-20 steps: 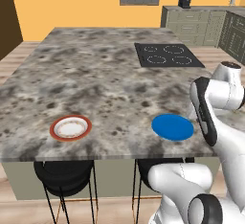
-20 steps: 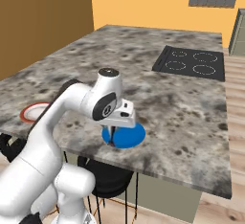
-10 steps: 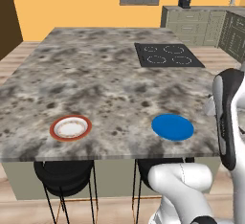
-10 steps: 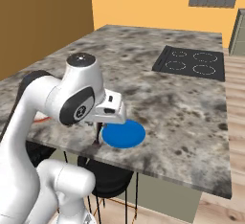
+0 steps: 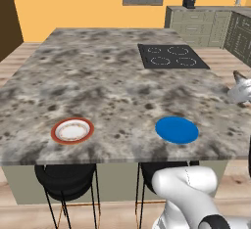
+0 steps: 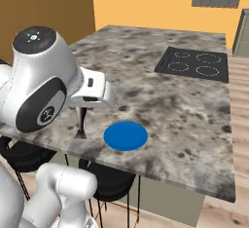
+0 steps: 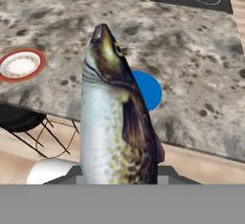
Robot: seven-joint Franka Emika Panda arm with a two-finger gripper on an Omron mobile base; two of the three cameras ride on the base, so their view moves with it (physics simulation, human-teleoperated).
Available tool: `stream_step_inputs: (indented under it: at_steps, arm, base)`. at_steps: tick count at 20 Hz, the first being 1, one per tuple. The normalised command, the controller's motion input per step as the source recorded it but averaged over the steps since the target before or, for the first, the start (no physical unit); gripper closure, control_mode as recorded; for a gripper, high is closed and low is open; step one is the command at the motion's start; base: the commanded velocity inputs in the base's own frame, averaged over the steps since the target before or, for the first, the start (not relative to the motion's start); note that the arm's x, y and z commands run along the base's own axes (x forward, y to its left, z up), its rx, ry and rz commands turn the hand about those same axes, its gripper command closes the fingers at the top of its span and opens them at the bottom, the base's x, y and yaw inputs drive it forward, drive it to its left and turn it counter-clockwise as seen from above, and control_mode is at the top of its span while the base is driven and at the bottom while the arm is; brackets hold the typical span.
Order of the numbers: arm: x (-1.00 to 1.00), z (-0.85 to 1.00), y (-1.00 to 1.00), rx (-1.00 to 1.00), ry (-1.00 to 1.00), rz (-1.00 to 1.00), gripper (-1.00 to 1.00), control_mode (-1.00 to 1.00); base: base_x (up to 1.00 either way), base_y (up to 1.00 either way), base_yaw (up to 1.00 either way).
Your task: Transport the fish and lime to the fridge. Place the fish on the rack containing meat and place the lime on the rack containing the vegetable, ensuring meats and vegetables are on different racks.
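One of two items in hand, the other already delivered.
Gripper (image 6: 81, 124) clenched on fish (image 7: 112, 117) above tabletop (image 5: 112, 81) w/ blue plate (image 5: 177, 129); fridge run left.

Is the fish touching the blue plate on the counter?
Apart. In the right base view the fish hangs from the gripper left of the blue plate, with bare counter between them.
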Motion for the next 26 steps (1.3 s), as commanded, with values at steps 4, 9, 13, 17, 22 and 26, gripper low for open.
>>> stream_step_inputs:
  at_steps: [4,9,13,17,22,26]
  arm:
    - [-0.42,0.66,0.18,0.00,-0.15,0.01,1.00,-1.00]
    - [-0.13,0.08,0.02,0.00,-0.03,0.00,1.00,1.00]
    - [0.00,0.00,0.00,0.00,0.00,0.00,1.00,1.00]
    - [0.00,0.00,0.00,0.00,0.00,0.00,1.00,1.00]
    - [0.00,0.00,0.00,0.00,0.00,0.00,1.00,1.00]
    - [0.00,0.00,0.00,0.00,0.00,0.00,1.00,1.00]
  base:
    - [0.00,0.00,0.00]
    - [-0.61,-0.11,-0.03]
    - [-0.97,-0.85,-0.22]
    - [-0.86,-1.00,-0.28]
    - [-0.21,-1.00,-0.35]
    - [0.04,-1.00,-0.33]
